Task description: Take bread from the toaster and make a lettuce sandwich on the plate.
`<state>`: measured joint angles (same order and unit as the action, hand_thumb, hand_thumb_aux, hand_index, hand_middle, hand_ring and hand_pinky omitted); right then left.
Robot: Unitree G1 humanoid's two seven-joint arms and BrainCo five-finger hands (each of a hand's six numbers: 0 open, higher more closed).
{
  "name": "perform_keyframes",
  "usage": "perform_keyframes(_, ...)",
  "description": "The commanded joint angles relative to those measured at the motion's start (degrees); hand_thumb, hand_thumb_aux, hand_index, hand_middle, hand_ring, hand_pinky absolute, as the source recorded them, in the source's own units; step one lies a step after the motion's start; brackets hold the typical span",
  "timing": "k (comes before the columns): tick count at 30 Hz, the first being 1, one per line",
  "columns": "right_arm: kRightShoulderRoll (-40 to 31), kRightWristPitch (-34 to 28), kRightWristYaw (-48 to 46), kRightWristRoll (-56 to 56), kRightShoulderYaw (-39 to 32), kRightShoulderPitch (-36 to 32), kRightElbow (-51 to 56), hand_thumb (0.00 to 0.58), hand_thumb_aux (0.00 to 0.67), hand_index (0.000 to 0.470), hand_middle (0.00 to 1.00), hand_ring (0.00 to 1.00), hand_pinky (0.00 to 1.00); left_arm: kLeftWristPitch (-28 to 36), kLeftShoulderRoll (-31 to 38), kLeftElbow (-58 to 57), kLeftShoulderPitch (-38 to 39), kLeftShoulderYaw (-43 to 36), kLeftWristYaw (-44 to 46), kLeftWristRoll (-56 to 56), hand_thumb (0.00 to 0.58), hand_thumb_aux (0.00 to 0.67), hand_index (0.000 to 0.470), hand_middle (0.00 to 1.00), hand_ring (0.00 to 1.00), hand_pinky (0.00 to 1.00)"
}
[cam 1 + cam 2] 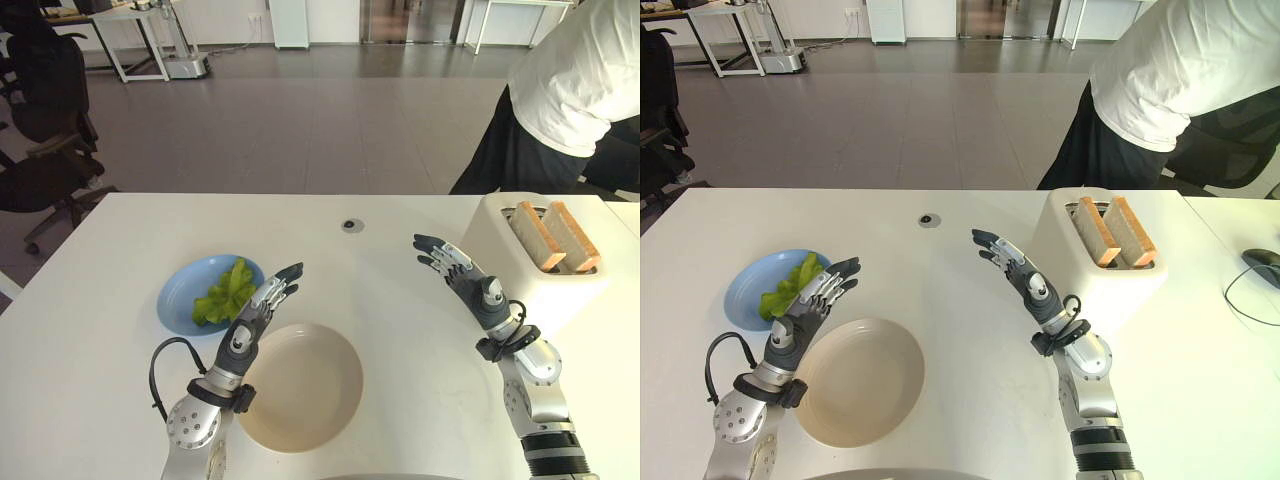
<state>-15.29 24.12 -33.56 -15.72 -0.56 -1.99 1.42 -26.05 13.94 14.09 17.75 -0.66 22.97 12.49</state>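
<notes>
Your left hand [255, 315] hangs above the white tabletop [400, 340] with its fingers stretched out and slightly spread, holding nothing; it sits over the spot where the round light-blue plate [175, 292] and the round cream plate [300, 395] come close, its fingertips just beside the green lettuce leaves [225, 293]. You can see that lettuce piled on the right half of the blue plate, towards the left side of the table. The cream plate lies bare just in front of you, between your two arms, touching nothing else that you can make out. Your right hand [465, 282] is raised on the right, fingers straight and apart, also empty, pointing away from you and a little leftward; it stands just left of the white rounded toaster [495, 240] without touching it. You have two slices of golden-brown toasted bread [555, 237] standing upright in the toaster's slots, side by side, their tops sticking out. A small round dark cap [350, 225] sits flush in the table beyond both hands
</notes>
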Motion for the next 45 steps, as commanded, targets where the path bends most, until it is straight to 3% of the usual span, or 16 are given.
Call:
perform_keyframes(1,0.02,-0.43,-0.23,-0.36,0.32,-0.07,-0.01,0.0,0.0,0.0,0.0,0.0,0.0,0.86,-0.14,0.22,-0.02,-0.22,0.12,-0.01,0.0,0.0,0.0,0.0,0.0,0.0)
perform_keyframes(6,-0.11,0.37,-0.82,0.1,-0.21,0.3,-0.31,0.0,0.0,0.0,0.0,0.0,0.0,0.7,-0.3,0.08,0.06,-0.41,0.22,-0.19,0.0,0.0,0.0,0.0,0.0,0.0)
perform_keyframes(9,-1.42,0.35,-0.34,-1.19,1.52,0.33,-6.41,0.0,0.0,0.0,0.0,0.0,0.0,0.8,-0.48,0.37,0.09,-0.81,0.2,-0.25,0.0,0.0,0.0,0.0,0.0,0.0)
perform_keyframes(12,-8.38,-5.28,5.0,-4.04,12.85,-3.4,-17.53,0.0,0.0,0.0,0.0,0.0,0.0,1.04,-0.67,0.14,-0.55,-1.61,0.31,-0.48,0.0,0.0,0.0,0.0,0.0,0.0)
perform_keyframes(14,-14.96,-10.19,8.79,-1.66,21.43,-5.68,-18.54,0.0,0.0,0.0,0.0,0.0,0.0,1.16,-0.87,0.0,-0.88,-2.03,0.26,-0.77,0.0,0.0,0.0,0.0,0.0,0.0)
perform_keyframes(17,-24.63,-11.04,13.27,16.58,27.18,-3.74,-14.33,0.0,0.0,0.0,0.0,0.0,0.0,1.57,-1.12,0.6,-0.8,-2.41,-0.05,-1.11,0.0,0.0,0.0,0.0,0.0,0.0)
perform_keyframes(21,-31.76,-10.88,18.65,35.55,25.31,2.49,-4.11,0.0,0.0,0.0,0.0,0.0,0.0,1.71,-1.01,0.98,-0.5,-2.39,-0.12,-1.19,0.0,0.0,0.0,0.0,0.0,0.0)
perform_keyframes(29,-31.36,-15.12,19.68,39.34,21.23,5.52,-0.07,0.005,0.003,0.002,0.0,0.0,0.0,1.88,-0.58,-0.05,-1.35,-1.75,0.86,-0.56,0.0,0.0,0.0,0.0,0.0,0.0)
perform_keyframes(31,-31.2,-15.78,19.35,39.03,20.5,5.74,-0.55,0.278,0.187,0.131,0.0,0.0,0.0,1.84,-0.58,-0.06,-1.31,-1.74,0.93,-0.66,0.0,0.0,0.0,0.0,0.0,0.0)
perform_keyframes(32,-31.21,-15.98,19.26,38.71,20.19,5.62,-0.5,0.482,0.394,0.276,0.0,0.0,0.0,1.86,-0.61,0.0,-1.28,-1.74,0.91,-0.72,0.0,0.0,0.0,0.0,0.0,0.0)
perform_keyframes(33,-31.17,-16.04,19.13,38.14,19.98,5.4,-0.52,0.55,0.518,0.363,0.0,0.0,0.0,1.86,-0.64,-0.01,-1.31,-1.76,0.92,-0.76,0.0,0.0,0.0,0.0,0.0,0.0)
perform_keyframes(34,-31.11,-16.11,18.99,37.56,19.82,5.21,-0.69,0.572,0.594,0.417,0.0,0.0,0.0,1.86,-0.66,-0.04,-1.34,-1.78,0.94,-0.78,0.0,0.0,0.0,0.0,0.0,0.0)
perform_keyframes(38,-30.48,-16.44,18.55,35.42,18.94,4.77,-2.55,0.58,0.67,0.47,0.0,0.0,0.0,1.91,-0.78,-0.06,-1.49,-1.96,0.83,-1.11,0.0,0.0,0.0,0.0,0.0,0.0)
perform_keyframes(42,-27.94,-18.75,17.72,30.38,19.61,3.62,-4.49,0.58,0.67,0.47,0.0,0.0,0.0,1.83,-0.83,-0.31,-1.69,-1.96,0.78,-1.25,0.0,0.0,0.0,0.0,0.0,0.0)
perform_keyframes(45,-25.13,-23.87,16.91,22.1,23.07,0.43,-3.57,0.58,0.67,0.47,0.0,0.0,0.0,1.22,-0.84,-0.49,-1.43,-1.37,0.6,-1.07,0.0,0.0,0.0,0.0,0.0,0.0)
